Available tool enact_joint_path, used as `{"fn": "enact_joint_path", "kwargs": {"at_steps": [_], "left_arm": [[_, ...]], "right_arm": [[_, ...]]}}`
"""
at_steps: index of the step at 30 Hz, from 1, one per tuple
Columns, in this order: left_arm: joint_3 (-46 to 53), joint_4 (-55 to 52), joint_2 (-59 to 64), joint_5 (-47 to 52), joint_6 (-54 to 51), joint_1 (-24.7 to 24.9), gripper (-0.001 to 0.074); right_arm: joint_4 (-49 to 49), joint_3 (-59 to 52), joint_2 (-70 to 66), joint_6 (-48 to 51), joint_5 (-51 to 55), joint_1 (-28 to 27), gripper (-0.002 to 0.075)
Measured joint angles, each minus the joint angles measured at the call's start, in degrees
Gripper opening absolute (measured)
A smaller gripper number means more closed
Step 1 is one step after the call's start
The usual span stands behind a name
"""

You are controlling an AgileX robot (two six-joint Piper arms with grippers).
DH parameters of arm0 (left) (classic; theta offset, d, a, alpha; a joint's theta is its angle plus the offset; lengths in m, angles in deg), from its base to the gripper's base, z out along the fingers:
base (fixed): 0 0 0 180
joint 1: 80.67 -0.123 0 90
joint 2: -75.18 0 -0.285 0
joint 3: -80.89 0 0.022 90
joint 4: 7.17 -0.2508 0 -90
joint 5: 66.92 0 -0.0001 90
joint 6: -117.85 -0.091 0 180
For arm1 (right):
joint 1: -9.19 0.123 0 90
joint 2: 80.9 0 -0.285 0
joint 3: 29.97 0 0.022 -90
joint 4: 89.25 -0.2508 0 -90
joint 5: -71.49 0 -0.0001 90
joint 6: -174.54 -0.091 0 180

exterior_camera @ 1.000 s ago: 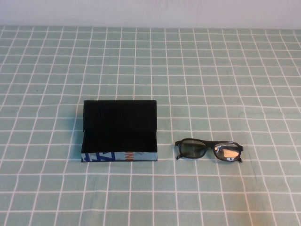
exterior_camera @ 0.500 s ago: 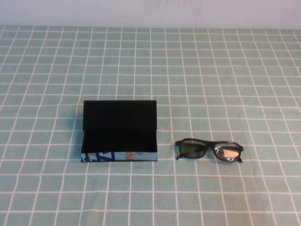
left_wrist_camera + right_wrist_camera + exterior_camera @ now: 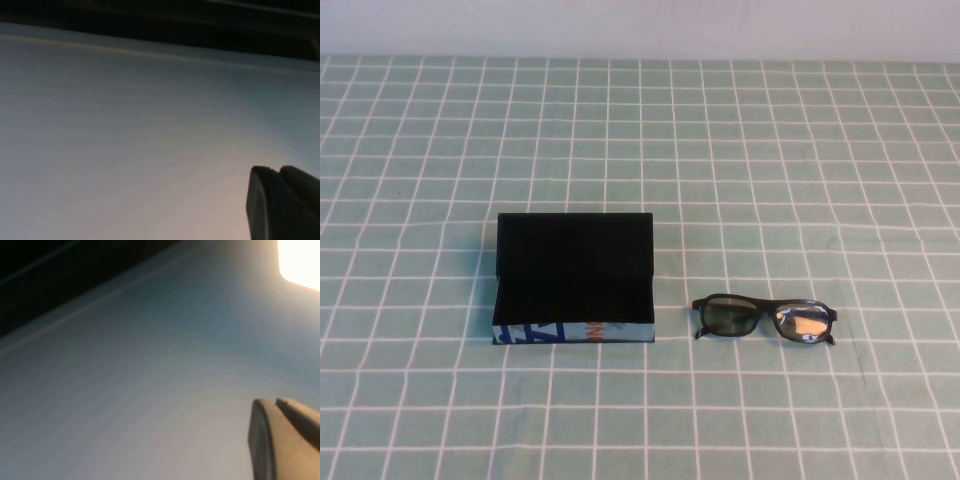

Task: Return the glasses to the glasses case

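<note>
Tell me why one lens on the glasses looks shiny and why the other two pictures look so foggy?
High view: the glasses catch light, so one lens shows pale glare. Left wrist view: the left claw is a dark blur against a plain, featureless surface. Right wrist view: the right claw is blurry too, with bright white glare in one corner.

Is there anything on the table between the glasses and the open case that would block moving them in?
Nothing visible does. The glasses lie to the right of the glasses case, with only bare checked tablecloth between them. The case's lid stands open. The left hand and right hand appear only in their wrist views, facing a blank surface.
</note>
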Motion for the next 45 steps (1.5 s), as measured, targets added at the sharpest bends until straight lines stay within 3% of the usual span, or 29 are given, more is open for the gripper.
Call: {"fn": "enact_joint_path", "kwargs": {"at_steps": [4, 9, 16, 21, 34, 39, 45], "left_arm": [[-10.8, -0.5, 6.9, 11.7, 0.0, 0.0, 0.0001], [-22.3, -0.4, 16.6, 36.0, 0.0, 0.0, 0.0001], [-25.0, -0.1, 26.7, 56.7, 0.0, 0.0, 0.0001], [-24.4, 2.9, 29.7, 60.9, 0.0, 0.0, 0.0001], [-18.8, 5.6, 34.1, 69.1, -1.5, 4.1, 0.0001], [-18.8, 11.0, 37.7, 70.6, -9.1, 4.4, 0.0001], [-18.8, 21.2, 44.1, 72.0, -23.6, 4.5, 0.0001]], "right_arm": [[2.8, 14.1, -9.3, 0.0, 14.1, 0.0, -0.0011], [4.7, 27.6, -22.0, 0.0, 38.1, 0.0, -0.0011], [4.7, 30.9, -36.2, 7.2, 57.6, 0.1, -0.0011], [-4.3, 30.8, -42.0, 10.3, 62.3, 1.3, -0.0011], [-19.7, 35.2, -66.7, 48.4, 78.5, 5.2, -0.0011], [-19.9, 40.3, -76.3, 58.8, 84.3, 5.8, -0.0011], [-19.6, 42.4, -83.5, 68.3, 88.4, 10.6, -0.0011]]}}
